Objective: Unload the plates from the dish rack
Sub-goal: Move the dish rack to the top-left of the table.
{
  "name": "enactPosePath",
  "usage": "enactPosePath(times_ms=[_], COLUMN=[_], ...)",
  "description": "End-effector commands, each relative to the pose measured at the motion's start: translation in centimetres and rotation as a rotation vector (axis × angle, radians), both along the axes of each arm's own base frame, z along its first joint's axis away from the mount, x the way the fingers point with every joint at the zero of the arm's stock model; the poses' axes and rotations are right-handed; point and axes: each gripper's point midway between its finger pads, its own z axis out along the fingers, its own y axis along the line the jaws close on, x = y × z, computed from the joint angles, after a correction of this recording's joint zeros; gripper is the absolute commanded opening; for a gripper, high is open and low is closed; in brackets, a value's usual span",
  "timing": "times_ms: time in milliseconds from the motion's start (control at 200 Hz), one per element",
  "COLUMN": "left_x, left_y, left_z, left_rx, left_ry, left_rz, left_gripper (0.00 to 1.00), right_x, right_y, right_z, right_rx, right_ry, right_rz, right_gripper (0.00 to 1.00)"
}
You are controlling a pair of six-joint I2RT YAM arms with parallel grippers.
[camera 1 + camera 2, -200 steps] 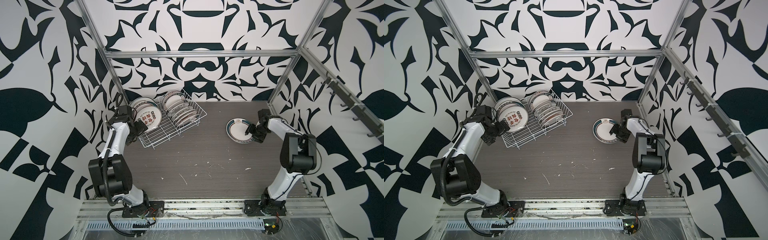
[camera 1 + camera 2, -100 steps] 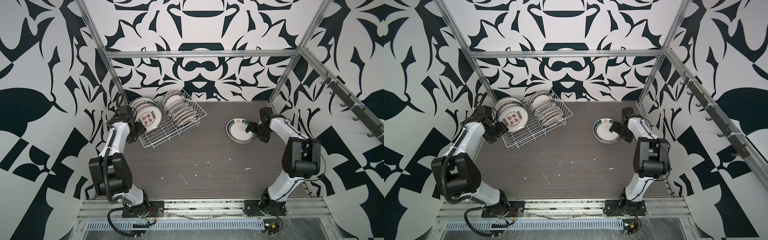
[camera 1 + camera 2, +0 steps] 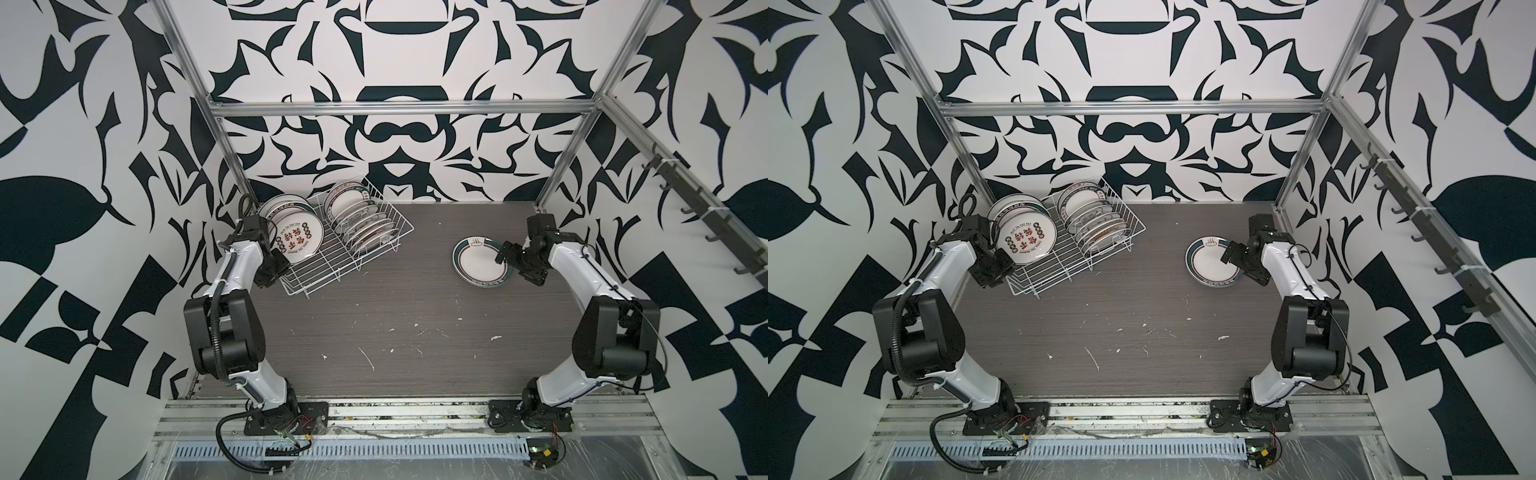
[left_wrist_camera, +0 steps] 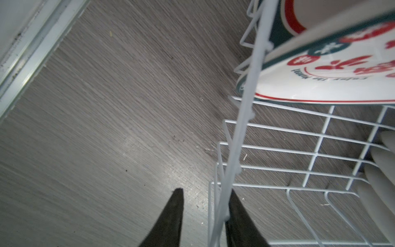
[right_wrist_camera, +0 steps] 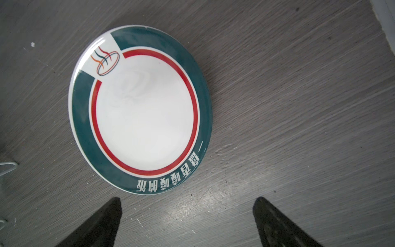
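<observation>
Plates [image 3: 297, 241] stood on edge in rack [image 3: 328, 274], far left; one plate [image 3: 480, 262] laid flat, right. Left gripper [image 4: 205, 190] narrowly apart astride rack rim; right gripper [image 5: 188, 198] spread, empty. Ceramic judged heavy, slick, brittle; rim to be pinched.

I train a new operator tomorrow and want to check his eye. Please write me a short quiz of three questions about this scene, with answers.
1. True or false: the right gripper is open, and the teal-rimmed plate lies flat on the table, not gripped.
2. What passes between the fingers of the left gripper? A) a plate's rim B) a wire of the dish rack C) nothing
3. What colour are the large characters on the front plate leaning in the rack?
Key: 1 true; 2 B; 3 red.
</observation>
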Motion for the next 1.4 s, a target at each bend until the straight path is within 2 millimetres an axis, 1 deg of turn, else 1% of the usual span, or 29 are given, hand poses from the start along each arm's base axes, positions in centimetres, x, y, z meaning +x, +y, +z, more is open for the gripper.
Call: enactPosePath(times_ms=[0,120,270,350,525,630,855,975,1070,1090,1160,1200,1275,1320,1395], left_x=[-1.8,-2.6,-3.8,-4.3,-5.7,-6.7,-9.5,-10.9,-12.0,-12.1,-12.6,-12.9,-12.9,-12.8,-12.5], left_y=[0.1,0.0,-0.4,-0.8,-1.2,-1.6,-2.2,-2.6,-3.1,-3.1,-3.2,-3.0,-2.7,-2.6,-2.5], left_z=[-1.3,-1.7,-1.8,-1.8,-2.2,-2.2,-1.1,-1.1,-1.8,-1.2,-1.0,-0.9,-0.5,-0.1,0.3], left_rx=[-0.004,-0.011,-0.026,-0.041,-0.057,-0.074,-0.087,-0.101,-0.12,-0.12,-0.119,-0.105,-0.087,-0.081,-0.07], left_ry=[0.075,0.093,0.093,0.084,0.098,0.095,0.07,0.064,0.084,0.059,0.055,0.057,0.044,0.036,0.023], left_rz=[0.026,0.04,0.057,0.054,0.072,0.09,0.136,0.159,0.167,0.167,0.168,0.173,0.173,0.169,0.156], left_gripper=[0.26,0.18,0.11,0.0,0.0,0.0,0.0,0.0,0.0,0.0,0.0,0.06,0.13,0.22,0.32], right_x=[0.1,0.6,1.4,1.9,2.8,3.3,4.5,4.8,4.9,4.9,4.8,4.7,4.6,4.5,4.3], right_y=[1.1,2.3,4.0,4.8,7.0,7.7,9.4,10.2,10.6,10.8,10.8,10.9,10.9,10.9,11.0], right_z=[1.4,1.7,1.9,2.4,4.1,4.8,4.7,4.6,4.6,4.6,4.4,4.3,4.2,4.2,4.2], right_rx=[0.014,0.012,0.015,0.02,0.076,0.088,0.123,0.138,0.156,0.159,0.159,0.156,0.157,0.16,0.164], right_ry=[-0.042,-0.051,-0.059,-0.073,-0.129,-0.159,-0.168,-0.17,-0.171,-0.171,-0.168,-0.167,-0.163,-0.163,-0.162], right_rz=[0.046,0.077,0.129,0.155,0.214,0.232,0.275,0.298,0.31,0.312,0.317,0.32,0.321,0.322,0.325], right_gripper=[1.0,1.0,1.0,1.0,1.0,1.0,1.0,1.0,1.0,1.0,1.0,1.0,1.0,1.0,1.0])
